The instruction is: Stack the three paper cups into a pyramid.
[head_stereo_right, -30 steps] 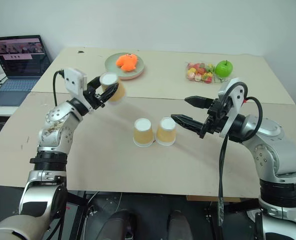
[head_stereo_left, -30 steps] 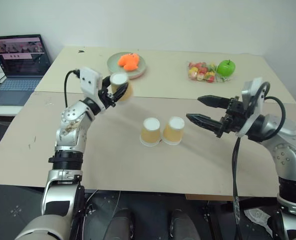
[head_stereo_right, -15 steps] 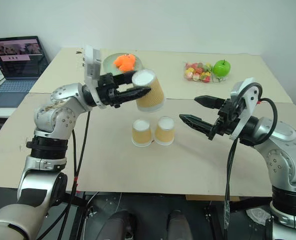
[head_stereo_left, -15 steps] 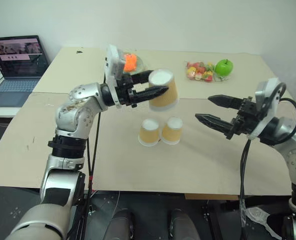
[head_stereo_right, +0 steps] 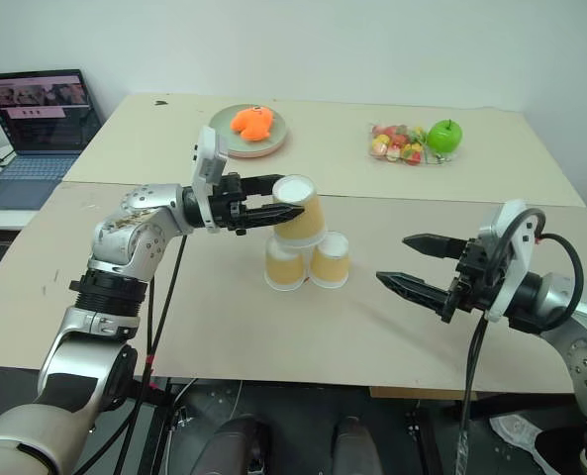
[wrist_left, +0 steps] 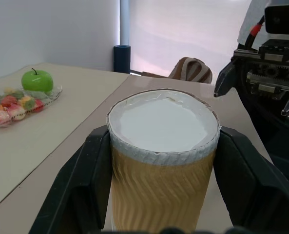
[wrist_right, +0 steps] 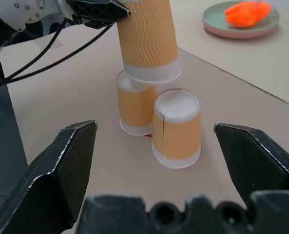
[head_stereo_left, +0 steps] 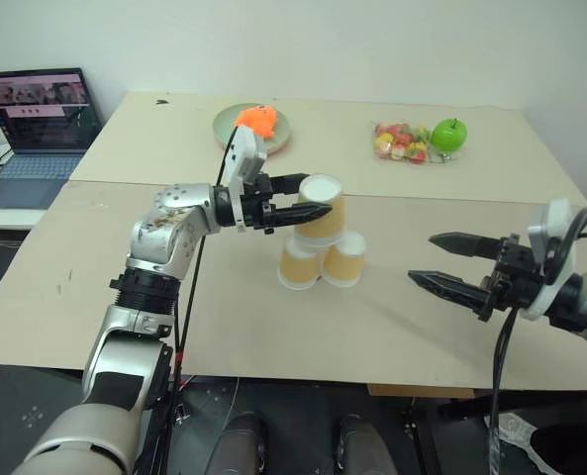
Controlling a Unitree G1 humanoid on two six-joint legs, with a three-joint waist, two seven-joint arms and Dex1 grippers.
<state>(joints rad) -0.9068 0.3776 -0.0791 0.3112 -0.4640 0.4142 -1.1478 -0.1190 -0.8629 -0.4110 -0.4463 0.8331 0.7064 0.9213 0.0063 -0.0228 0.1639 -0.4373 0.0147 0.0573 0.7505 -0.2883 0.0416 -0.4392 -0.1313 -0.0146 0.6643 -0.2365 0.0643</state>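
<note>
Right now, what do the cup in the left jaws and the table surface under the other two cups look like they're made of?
The upside-down tan cup with white rim looks like paper: matte, wavy embossed ribs on its side, a rolled white edge. The beige tabletop appears to be a matte laminate or painted board, smooth and low-sheen, though its exact material is unclear.

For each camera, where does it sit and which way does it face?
Head stereo pair: looks forward and down at the table; both arms show.
Left wrist: looks along the left claw, shut on the top cup; the right claw shows beyond.
Right wrist: looks between the open right claw's fingers at the two base cups.
Shared: both wrist views show the top cup; the apple appears in the head and left wrist views.
</note>
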